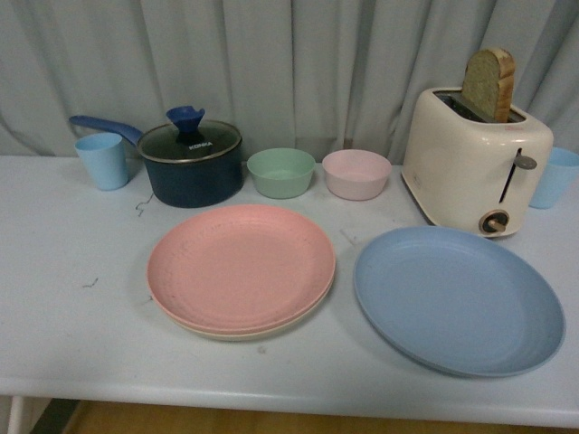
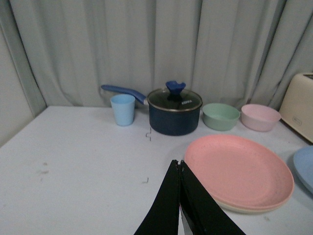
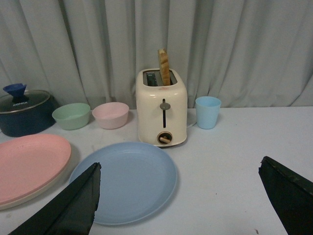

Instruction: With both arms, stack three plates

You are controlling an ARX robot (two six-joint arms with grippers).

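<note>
Grey curtain (image 1: 317,63) backs a pale counter (image 1: 72,344) on which everything stands. Seen from its own wrist camera, the left jaws are pressed tight together and carry nothing, pointing over bare counter just beside the near edge of the pink plate (image 1: 240,267). The right jaws are spread wide and are likewise empty, and the blue plate (image 1: 457,298) lies on the counter beyond the gap between them. Neither arm shows in the front view. The pink plate sits on top of the cream plate (image 1: 235,335), of which only a thin rim peeks out along the near edge, so two of the three plates are already stacked. The blue plate lies flat by itself just beside that pair on the robot's right, with a narrow strip of counter between the rims. By this reading the task is about two thirds done, and what is left is to lift the blue plate and set it on the pink one. Counted, there are three plates. There are two bowls, a green bowl (image 1: 281,172) and a pink bowl (image 1: 356,174). There are two blue cups, a left cup (image 1: 102,160) and a right cup (image 1: 554,176). There is one lidded pot (image 1: 192,167), and one toaster (image 1: 470,163) with a single bread slice (image 1: 489,84) standing in it.
</note>
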